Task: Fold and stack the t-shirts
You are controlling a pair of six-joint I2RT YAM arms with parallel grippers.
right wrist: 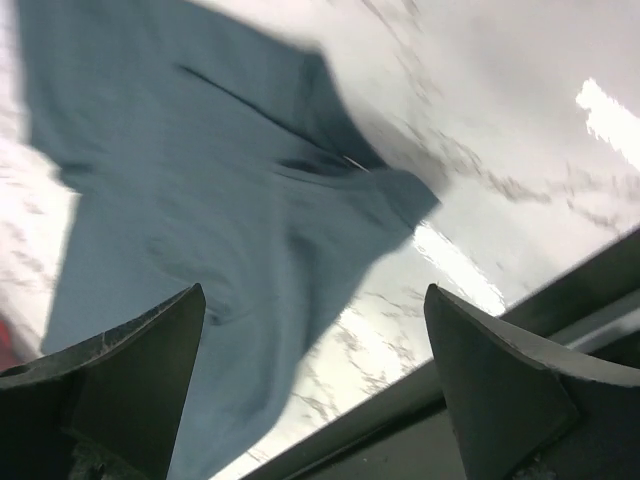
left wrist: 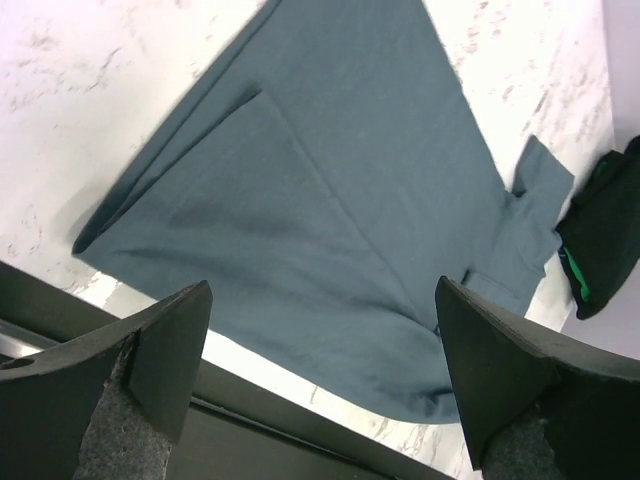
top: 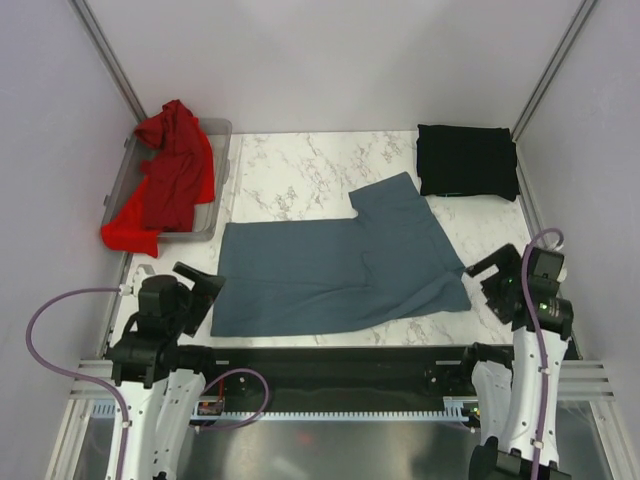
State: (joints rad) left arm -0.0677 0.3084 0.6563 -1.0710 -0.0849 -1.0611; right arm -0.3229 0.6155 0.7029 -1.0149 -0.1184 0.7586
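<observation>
Jaws apart and empty, the left gripper (top: pixel 203 282) and right gripper (top: pixel 487 283) flank the part-folded blue-grey shirt (top: pixel 340 265) along the table's (top: pixel 300 165) near edge, seemingly placed to grasp it for another fold.

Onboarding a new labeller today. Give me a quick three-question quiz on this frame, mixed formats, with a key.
1. Short answer: is the left gripper or the right gripper holding the blue-grey shirt?
2. True or false: the red shirt lies neatly folded.
3. Which shirt is a compact folded square at the far right of the table? A. blue-grey shirt B. black shirt C. red shirt

Key
1. Neither. Both are open with nothing between the fingers.
2. False. It is crumpled and draped over the clear bin.
3. B.
</observation>
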